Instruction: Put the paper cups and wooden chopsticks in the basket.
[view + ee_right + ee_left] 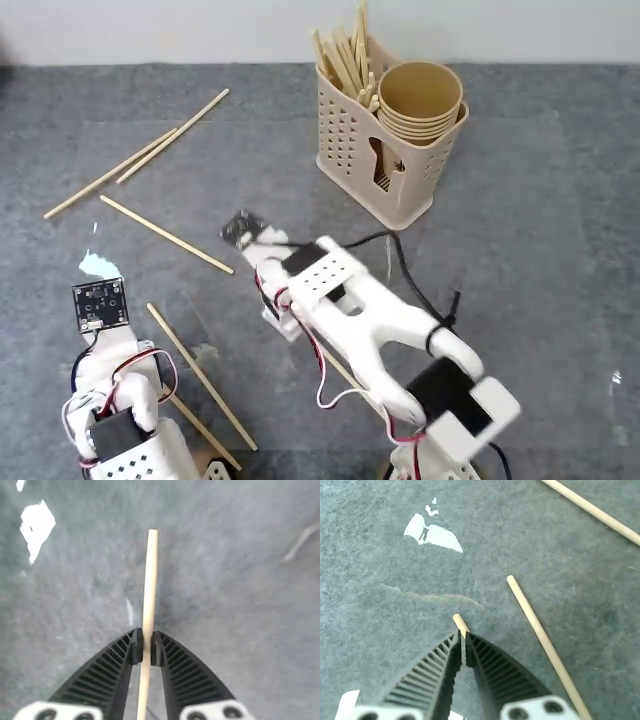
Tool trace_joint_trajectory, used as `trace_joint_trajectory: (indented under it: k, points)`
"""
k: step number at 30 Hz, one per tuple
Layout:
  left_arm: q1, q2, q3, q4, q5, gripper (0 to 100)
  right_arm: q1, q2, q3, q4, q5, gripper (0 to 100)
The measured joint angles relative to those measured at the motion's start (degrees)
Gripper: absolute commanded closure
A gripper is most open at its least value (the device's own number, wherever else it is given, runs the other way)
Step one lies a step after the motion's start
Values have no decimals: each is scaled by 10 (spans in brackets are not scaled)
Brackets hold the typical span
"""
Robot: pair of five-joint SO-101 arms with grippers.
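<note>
Paper cups [421, 100] stand stacked in the basket [350, 140] on the desk [550, 250]. The left fingers [435, 672] are shut on nothing; the right fingers [112, 675] clamp a chopstick [150, 580].

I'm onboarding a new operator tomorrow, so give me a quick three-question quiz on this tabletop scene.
1. True or false: the paper cups sit stacked inside the basket.
2. What does the right claw grip? A) a cup B) a wooden chopstick C) nothing
3. Fill in: the left claw is ___ above a second chopstick.

Key: 1 true; 2 B; 3 empty.
</note>
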Motion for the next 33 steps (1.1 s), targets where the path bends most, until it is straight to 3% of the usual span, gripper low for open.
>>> trace_joint_trajectory:
  k: [7, 13, 18, 33]
  points:
    - [0, 0, 0, 0, 0, 986, 31, -53, -175, 84, 28, 991]
    - [0, 0, 0, 0, 0, 986, 62, -55, -359, 76, 40, 991]
    - [0, 0, 0, 0, 0, 986, 83, -55, -446, -18, 40, 991]
    - [0, 0, 0, 0, 0, 986, 166, 8, -455, -434, 87, 991]
